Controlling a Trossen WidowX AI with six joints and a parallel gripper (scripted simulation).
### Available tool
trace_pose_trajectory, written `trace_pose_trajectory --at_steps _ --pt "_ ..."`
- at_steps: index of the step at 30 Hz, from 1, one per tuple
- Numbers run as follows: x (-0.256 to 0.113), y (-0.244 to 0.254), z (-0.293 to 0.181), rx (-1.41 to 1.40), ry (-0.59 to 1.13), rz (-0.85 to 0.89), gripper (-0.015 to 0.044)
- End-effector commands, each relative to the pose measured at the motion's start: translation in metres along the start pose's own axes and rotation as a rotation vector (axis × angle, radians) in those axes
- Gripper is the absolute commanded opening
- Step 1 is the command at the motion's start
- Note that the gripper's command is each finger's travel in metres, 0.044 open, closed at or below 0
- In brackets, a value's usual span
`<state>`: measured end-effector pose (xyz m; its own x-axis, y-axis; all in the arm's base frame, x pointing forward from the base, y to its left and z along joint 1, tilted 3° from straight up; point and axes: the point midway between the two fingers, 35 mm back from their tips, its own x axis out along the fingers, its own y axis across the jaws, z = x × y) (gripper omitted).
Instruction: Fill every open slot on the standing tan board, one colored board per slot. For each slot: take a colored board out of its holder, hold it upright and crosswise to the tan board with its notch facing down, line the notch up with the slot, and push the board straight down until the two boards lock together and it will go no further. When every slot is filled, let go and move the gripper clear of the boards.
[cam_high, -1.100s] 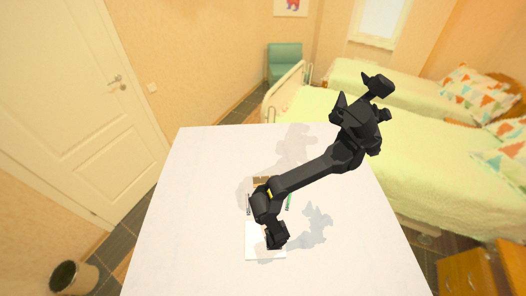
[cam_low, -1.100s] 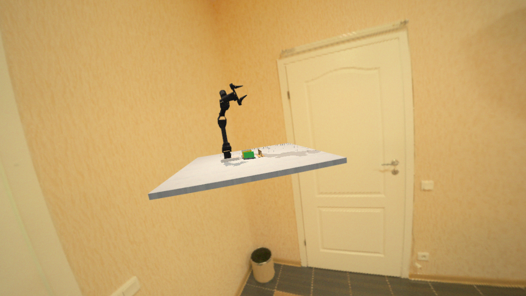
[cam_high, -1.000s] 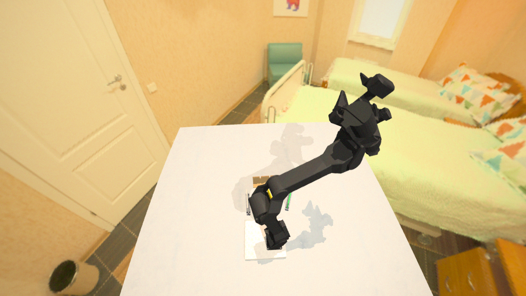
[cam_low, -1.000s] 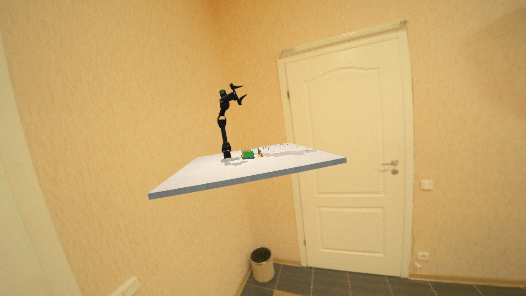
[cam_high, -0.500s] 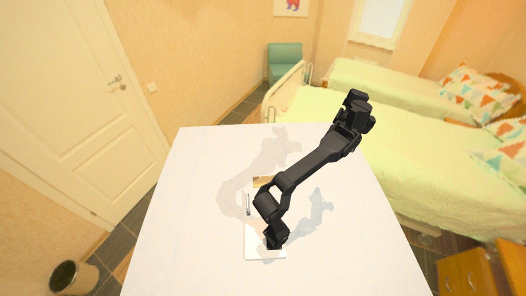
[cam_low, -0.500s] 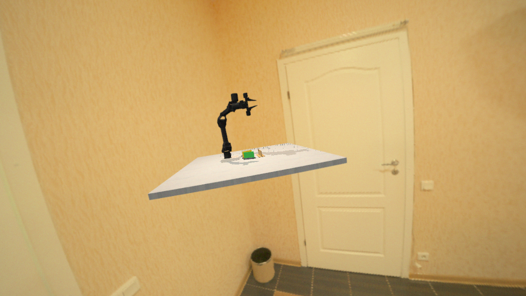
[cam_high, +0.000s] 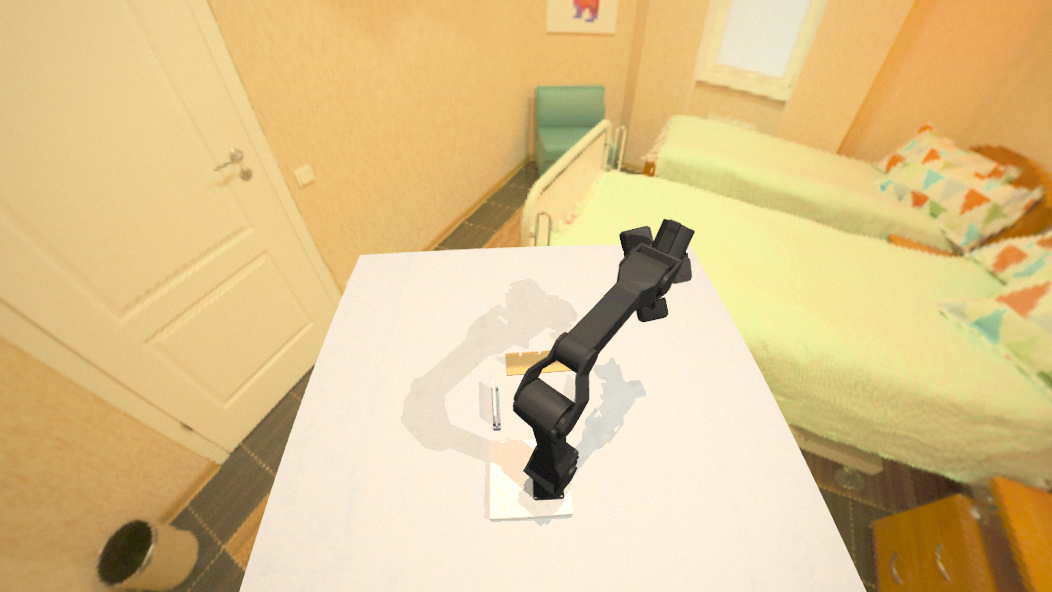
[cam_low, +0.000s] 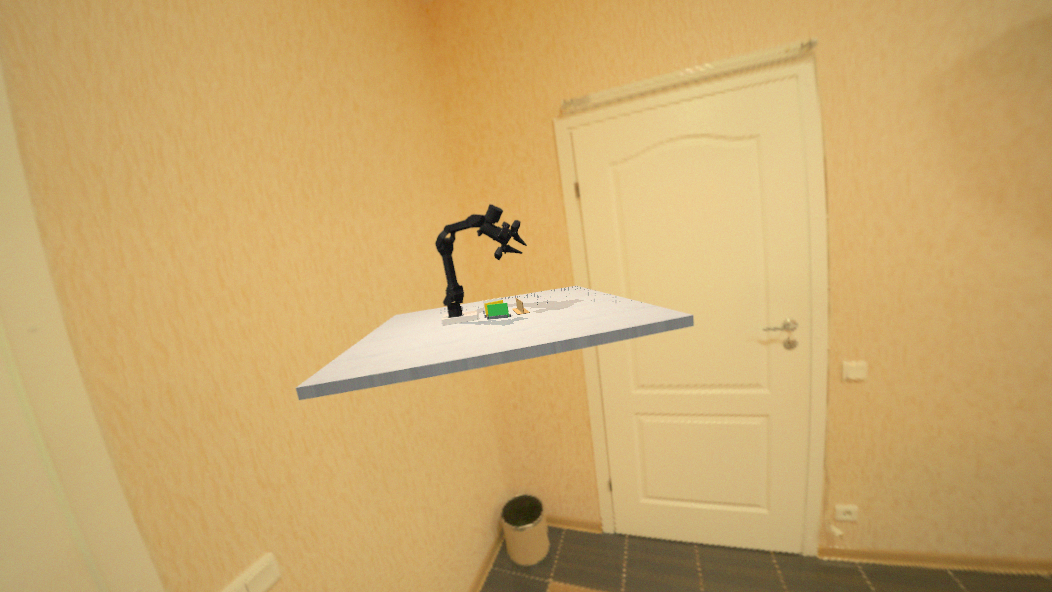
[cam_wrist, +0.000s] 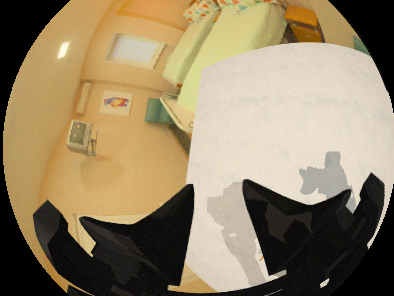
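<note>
From above, farthest left of the pincer (cam_high: 644, 273) (cam_low: 523, 248) (cam_wrist: 218, 183): a white door (cam_high: 147, 169) (cam_low: 691, 294) and, lower down, a waste bin (cam_high: 172, 552) (cam_low: 528, 541). Closer, though still left of the pincer and lower in the view: a slim, pale holder (cam_high: 495, 406) on the white table (cam_high: 662, 530) (cam_low: 382, 360) (cam_wrist: 280, 115). Next, also lower left of the pincer: a flat white plate (cam_high: 509, 500), partly behind the black arm (cam_high: 606, 320) (cam_low: 448, 265). Then, nearer the pincer but below and left of it in the same view: the tan board (cam_high: 523, 362) (cam_low: 520, 305), with notches along its upper edge and its right end hidden by the arm. Beyond the pincer to the right: a bed (cam_high: 809, 316) (cam_wrist: 235, 55) with a pale green cover.

From the side, left to right below the pincer: the yellow board (cam_low: 493, 302), mostly covered by the green board (cam_low: 498, 309), both upright and slightly left of it; then the tan board, standing almost straight under the pincer. Well apart from all three, up in the air, angled downward.

At the wrist, fingers partly open, a middling gap between them. Holding nothing. To the left of the gap, wall and door; to the right, tabletop and grey shadows.
</note>
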<state>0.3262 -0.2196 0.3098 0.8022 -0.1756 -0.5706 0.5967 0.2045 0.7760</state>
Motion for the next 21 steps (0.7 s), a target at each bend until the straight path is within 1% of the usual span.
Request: trace_pose_trajectory --at_steps 1,3,6,7,9,11,12,21 --pt "0.017 -0.047 -0.051 -0.294 0.176 -0.239 0.0184" --pt "0.017 -0.068 -0.076 -0.462 0.292 -0.339 0.0184" --pt "0.010 -0.091 -0.103 -0.668 0.450 -0.440 0.0184" --pt "0.006 -0.098 -0.112 -0.738 0.508 -0.469 0.0184" --pt "0.002 -0.105 -0.119 -0.805 0.566 -0.495 0.0184" --pt "-0.010 -0.121 -0.136 -0.973 0.721 -0.548 0.0184" --pt "-0.014 -0.126 -0.141 -1.024 0.770 -0.562 0.0184" --pt "-0.016 -0.127 -0.143 -1.041 0.787 -0.566 0.0184"
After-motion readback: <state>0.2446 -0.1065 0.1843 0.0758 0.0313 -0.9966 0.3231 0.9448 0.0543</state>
